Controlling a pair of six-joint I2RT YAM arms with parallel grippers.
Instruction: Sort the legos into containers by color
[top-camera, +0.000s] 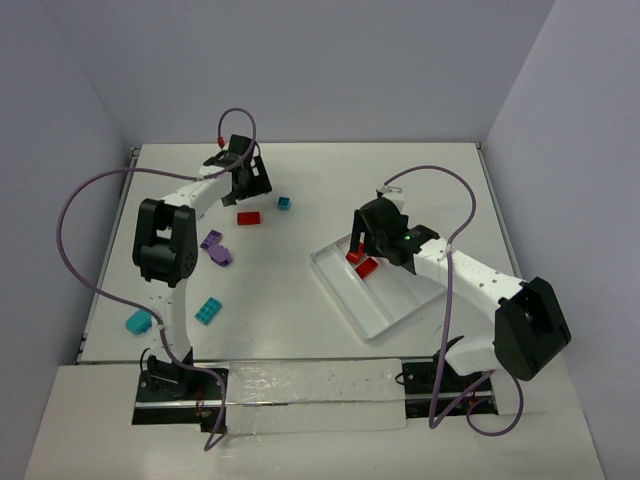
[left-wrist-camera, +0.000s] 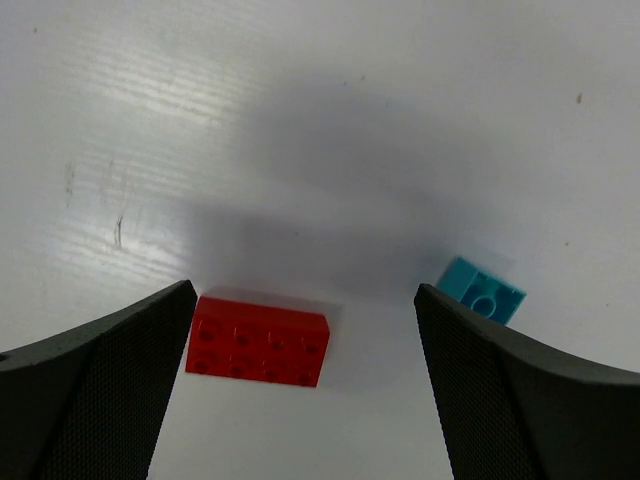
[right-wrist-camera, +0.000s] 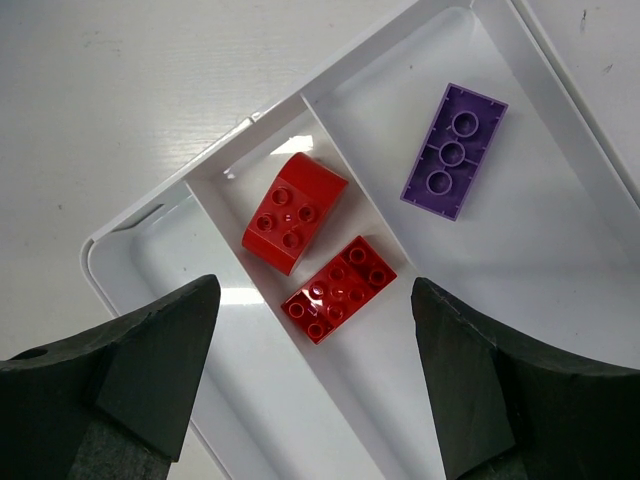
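My left gripper (left-wrist-camera: 304, 290), spread wide, hangs over the red brick (left-wrist-camera: 258, 341); I'd centre on it, drop straight, close on its ends, clear of the teal brick (left-wrist-camera: 482, 292)

- We find no lettering, number, brand mark or sign that can be read in any of the three views.
- The studs of the red lego (right-wrist-camera: 338, 288) and the purple lego (right-wrist-camera: 453, 150) show us no legible embossing.
- The white tray (right-wrist-camera: 150, 200) and the tabletop (right-wrist-camera: 120, 90) show us no markings.
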